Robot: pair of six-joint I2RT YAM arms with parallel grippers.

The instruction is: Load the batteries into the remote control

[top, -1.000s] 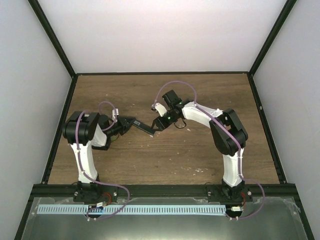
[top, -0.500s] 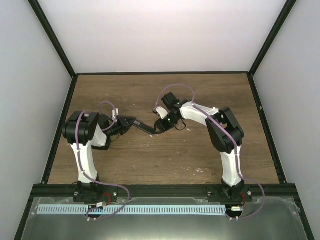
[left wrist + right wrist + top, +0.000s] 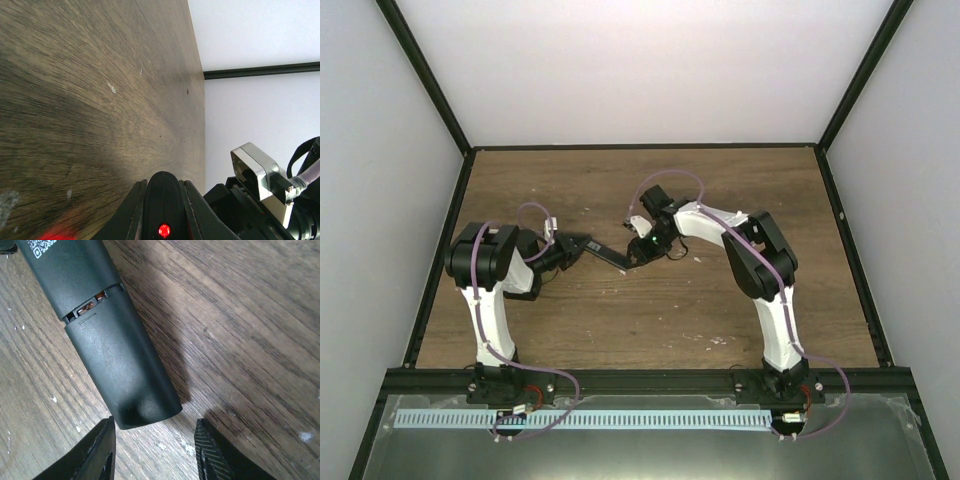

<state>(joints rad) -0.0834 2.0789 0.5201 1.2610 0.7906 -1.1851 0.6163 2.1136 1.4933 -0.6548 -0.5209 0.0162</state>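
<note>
The slim black remote control (image 3: 604, 253) is held just above the wooden table, and my left gripper (image 3: 575, 245) is shut on its left end. In the left wrist view the remote's rounded end (image 3: 163, 200), with a red light, sits tight between the two fingers. In the right wrist view the remote control (image 3: 107, 325) lies back-up with its cover slid almost home. A sliver of the orange batteries (image 3: 91, 303) shows through the seam. My right gripper (image 3: 156, 456) stands open just off the remote's free end, with nothing between its fingers (image 3: 212, 455).
Pale specks of chipped wood (image 3: 190, 449) dot the tabletop. The right arm's wrist camera (image 3: 260, 172) sits close to my left gripper. A black frame (image 3: 640, 147) and white walls bound the table at the back and sides.
My right gripper has moved down to the free end of the remote. The left arm and the remote have held still.
</note>
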